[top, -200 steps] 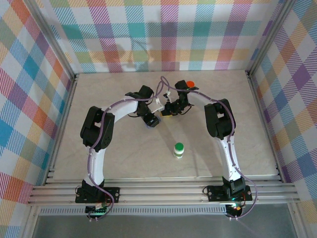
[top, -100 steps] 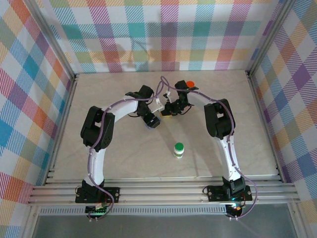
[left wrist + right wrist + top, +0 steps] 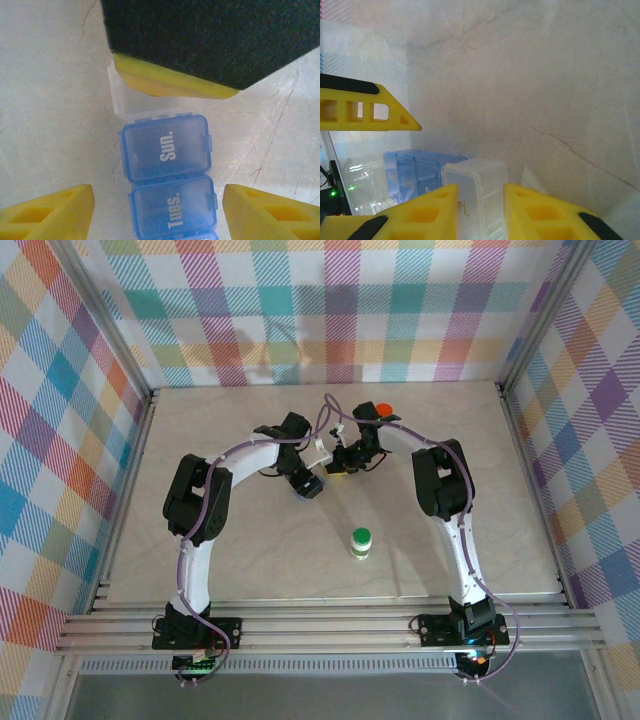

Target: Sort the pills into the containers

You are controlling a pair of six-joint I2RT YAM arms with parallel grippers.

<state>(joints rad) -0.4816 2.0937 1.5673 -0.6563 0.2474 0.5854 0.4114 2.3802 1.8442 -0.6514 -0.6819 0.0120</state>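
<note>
The right claw pinched the clear end of the pill box, which lay on the table between the arms. The left claw stood spread astride its blue lids. Prying a lid could probably twist the box out of that narrow pinch.

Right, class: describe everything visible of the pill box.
The pill box is a strip of translucent plastic cells lying on the pale marbled table. Two blue lids, printed Sun. and Tues., look shut; the end cell beyond Sun. is clear. The right gripper has its jaws shut on that clear end. The left gripper straddles the strip, jaws open, not touching.
</note>
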